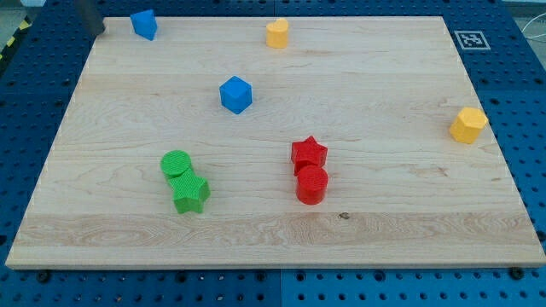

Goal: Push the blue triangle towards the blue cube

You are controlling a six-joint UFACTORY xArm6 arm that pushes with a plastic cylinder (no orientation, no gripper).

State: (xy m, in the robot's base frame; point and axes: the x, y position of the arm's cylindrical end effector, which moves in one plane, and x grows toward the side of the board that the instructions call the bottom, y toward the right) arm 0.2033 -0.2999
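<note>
While my tip [99,32] sits left of the blue triangle [144,24], no gripper fitted, blue cube [236,94] lower right of that triangle, well apart.

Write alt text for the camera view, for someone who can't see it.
A wooden board holds eight small blocks, with my tip at the view's top left, just left of the blue triangle. The blue cube sits lower and to the right. Green cylinder and green star touch, as do red star and red cylinder; two yellow blocks lie apart.

No readable text; a square marker tag [469,39] beside the board's [341,230] corner
</note>
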